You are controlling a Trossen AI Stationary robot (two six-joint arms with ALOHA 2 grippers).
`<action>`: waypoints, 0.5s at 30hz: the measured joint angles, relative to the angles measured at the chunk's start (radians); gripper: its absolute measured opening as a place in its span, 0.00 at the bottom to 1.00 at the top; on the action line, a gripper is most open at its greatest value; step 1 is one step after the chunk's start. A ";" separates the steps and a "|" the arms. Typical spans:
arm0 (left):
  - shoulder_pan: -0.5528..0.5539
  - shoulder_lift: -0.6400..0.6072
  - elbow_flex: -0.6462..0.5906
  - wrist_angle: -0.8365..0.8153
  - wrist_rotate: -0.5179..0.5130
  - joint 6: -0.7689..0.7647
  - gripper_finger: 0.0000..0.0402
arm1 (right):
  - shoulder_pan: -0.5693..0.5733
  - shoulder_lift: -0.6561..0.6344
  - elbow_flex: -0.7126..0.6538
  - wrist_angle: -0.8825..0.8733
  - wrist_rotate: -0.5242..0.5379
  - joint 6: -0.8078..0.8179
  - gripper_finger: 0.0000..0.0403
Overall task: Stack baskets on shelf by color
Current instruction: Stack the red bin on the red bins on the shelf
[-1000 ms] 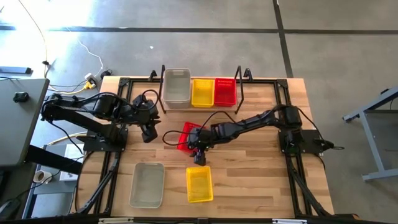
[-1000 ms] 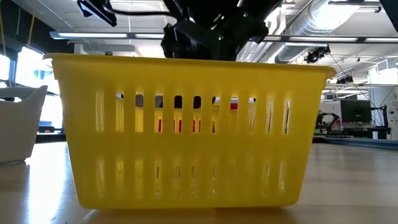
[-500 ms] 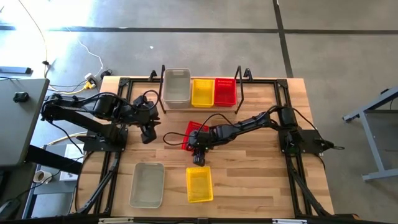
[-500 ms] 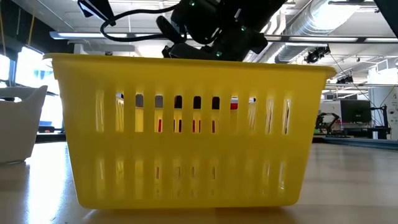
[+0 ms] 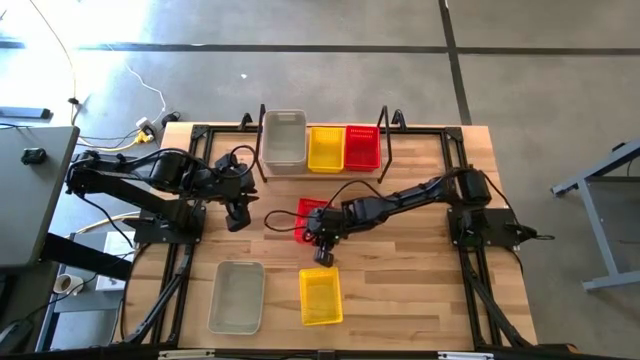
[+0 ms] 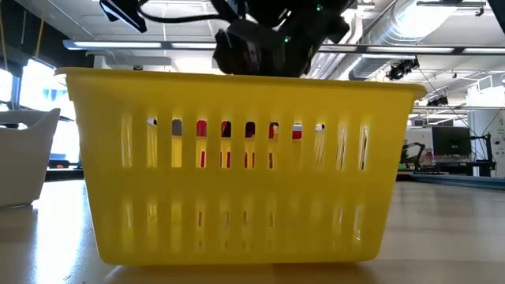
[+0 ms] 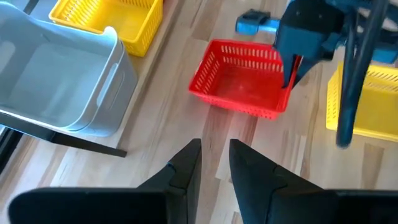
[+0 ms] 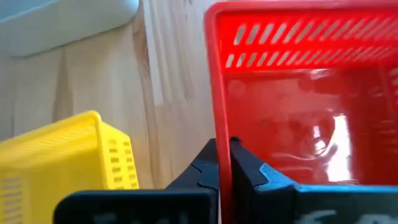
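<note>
A loose red basket (image 5: 308, 214) stands mid-table, with my right gripper (image 5: 322, 240) shut on its near side; it also shows in the right wrist view (image 8: 298, 124). On the shelf (image 5: 385, 150) at the far edge stand a grey basket (image 5: 283, 140), a yellow basket (image 5: 325, 149) and a red basket (image 5: 362, 147). Near the front edge sit a yellow basket (image 5: 320, 296) and a grey basket (image 5: 237, 297). My left gripper (image 7: 214, 155) hovers left of the loose red basket, open by a narrow gap, holding nothing. My right gripper pinches the rim of the red basket's wall (image 8: 221, 127) that faces the table's near edge, one finger inside the basket and one outside. The fingers (image 8: 208, 163) come from above, pointing down. The basket sits upright; I cannot tell whether it is clear of the table.
The near yellow basket (image 6: 237, 166) fills the low view and hides the contact there. Black arm-mount frames (image 5: 190, 200) run along both table sides. Bare wood lies right of the near yellow basket (image 5: 410, 290).
My right gripper has shut, its fingers closing over the loose red basket's near wall. The basket has turned a little and now lies more square to the table. My left gripper has kept still.
</note>
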 joint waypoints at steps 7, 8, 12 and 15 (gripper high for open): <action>0.000 0.000 0.000 0.001 0.000 0.018 0.18 | 0.000 -0.085 -0.001 -0.053 0.037 -0.056 0.00; 0.000 0.000 0.000 0.001 0.000 0.018 0.18 | 0.000 -0.096 -0.001 -0.066 0.041 -0.066 0.00; 0.000 0.001 0.000 0.001 0.000 0.026 0.18 | 0.000 -0.142 -0.001 -0.115 0.079 -0.101 0.00; 0.000 0.001 0.000 0.002 -0.001 0.026 0.18 | 0.000 -0.175 -0.001 -0.152 0.110 -0.130 0.00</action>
